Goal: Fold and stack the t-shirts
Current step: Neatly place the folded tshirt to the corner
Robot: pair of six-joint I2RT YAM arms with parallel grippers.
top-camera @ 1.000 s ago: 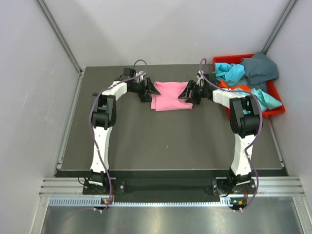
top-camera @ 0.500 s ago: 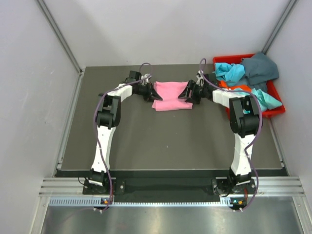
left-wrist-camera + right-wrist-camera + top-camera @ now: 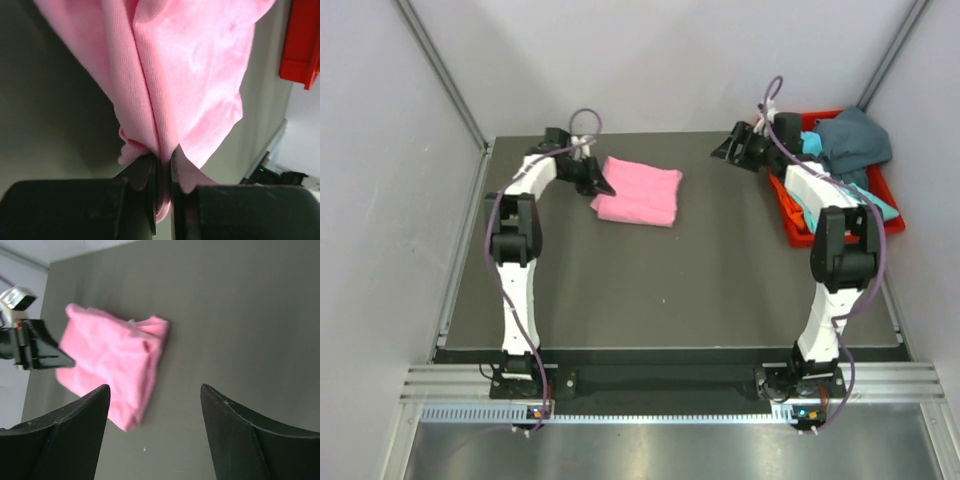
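— When we compare the top view with the two prior captures, what has changed?
— The pink shirt (image 3: 640, 195) has shifted left across the table (image 3: 620, 300), away from the bin (image 3: 796, 228). The left gripper (image 3: 603, 188) sits at its left edge. The right gripper (image 3: 720, 150) has left the shirt and now stands apart from it, just beside the bin, where the other shirts (image 3: 855, 140) lie heaped.
— What do we conclude for the task?
— We judge that the pink shirt is folded and is being dragged to a stacking spot, while the right arm heads for the next shirt. Nothing is stacked yet.
— Left wrist view: jaw state?
— Clenched. The fingers (image 3: 135, 175) pinch a bunched fold of the pink shirt (image 3: 200, 75), which spreads away from them over the table. A corner of the bin (image 3: 300, 45) shows at the right edge.
— Right wrist view?
— Released. The fingers (image 3: 75, 430) stand wide apart with nothing between them, over bare table (image 3: 240, 315). The pink shirt (image 3: 115, 370) lies well beyond them, with the left gripper (image 3: 42, 352) at its far edge.
— Do we find any brand, label or writing?
— None is legible in any view.
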